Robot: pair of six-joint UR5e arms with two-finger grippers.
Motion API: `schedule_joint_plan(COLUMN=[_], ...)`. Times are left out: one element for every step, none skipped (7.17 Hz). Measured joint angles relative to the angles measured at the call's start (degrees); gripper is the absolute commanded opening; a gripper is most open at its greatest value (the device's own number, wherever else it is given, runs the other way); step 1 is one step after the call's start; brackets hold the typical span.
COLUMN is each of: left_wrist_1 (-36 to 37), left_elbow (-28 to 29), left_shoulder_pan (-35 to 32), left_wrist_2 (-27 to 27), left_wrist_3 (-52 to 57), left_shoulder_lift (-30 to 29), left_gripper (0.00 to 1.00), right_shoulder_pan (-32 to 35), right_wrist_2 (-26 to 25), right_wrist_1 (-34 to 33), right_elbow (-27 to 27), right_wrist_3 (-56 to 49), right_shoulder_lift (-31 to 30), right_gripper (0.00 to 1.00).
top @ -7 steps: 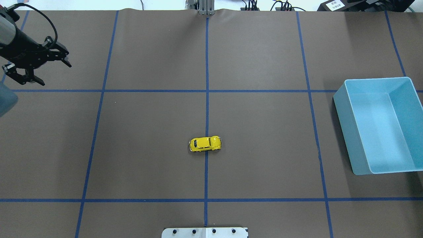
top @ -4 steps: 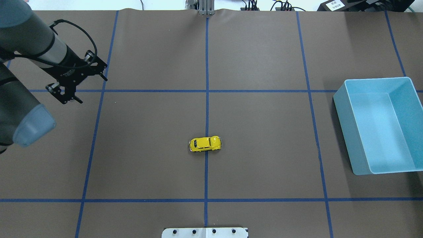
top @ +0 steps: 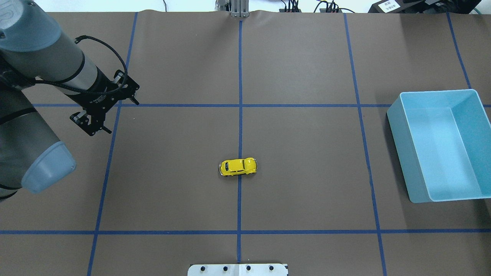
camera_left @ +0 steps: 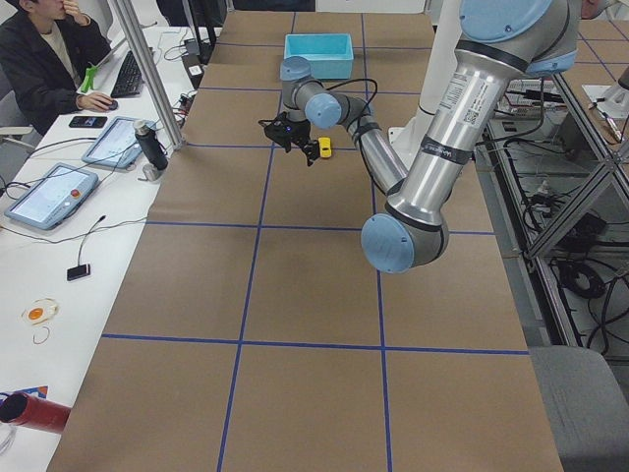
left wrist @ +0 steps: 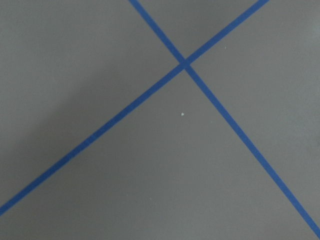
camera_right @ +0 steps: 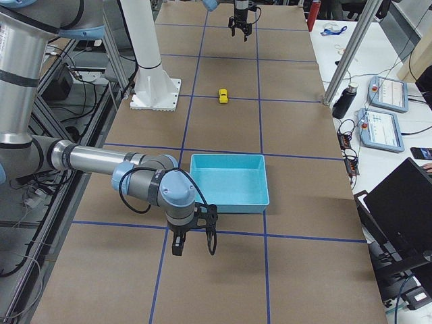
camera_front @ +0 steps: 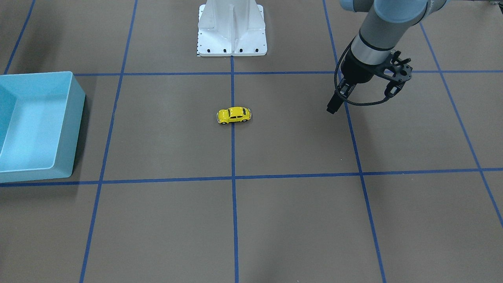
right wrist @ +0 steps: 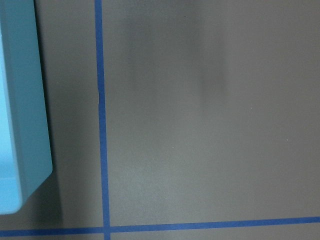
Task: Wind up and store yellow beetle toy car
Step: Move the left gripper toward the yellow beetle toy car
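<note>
Hardly any of the job looked done. The yellow toy car point(top: 238, 167) sat on its wheels near the middle of the table point(top: 307, 57), lying across the centre tape line, with nothing touching it. The left gripper point(top: 117, 113) hung above the table well to the car's side, its jaws spread wide and empty. The right gripper point(camera_right: 191, 233) showed only in the side view, just off the near corner of the blue bin point(top: 437, 93), and its jaws were spread wide. The bin, well apart from the car, held nothing. By this reading, reaching the car, gripping it, winding it and putting it in the bin all remained.
</note>
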Motion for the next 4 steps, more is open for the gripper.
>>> schedule_joint_plan(left_wrist_1=[-0.32,-1.08,-1.66,-1.85], left_elbow=[-0.70,-1.20,-1.37,-1.55], left_shoulder_pan=[1.54,4.94,8.20,10.05], left_wrist_2=[2.07,6.09,10.16,12.00], left_wrist_3=[-1.29,-3.82,-6.99,-10.46], left_shoulder_lift=[0.82,2.08,2.62,2.65], left_gripper=[1.00,1.00,1.00,1.00], right_shoulder_pan=[-0.01,-0.02,-0.01,-0.01], right_wrist_2=[0.00,0.01,0.01,0.03], right_wrist_1=[0.60,0.98,1.16,1.23], right_elbow=[-0.07,-0.05,0.03,0.07], right_wrist_3=[-0.17,-0.22,-0.24,-0.18], right_shoulder_lift=[-0.40,-0.68,-0.90,-1.00], right_gripper=[1.00,1.00,1.00,1.00])
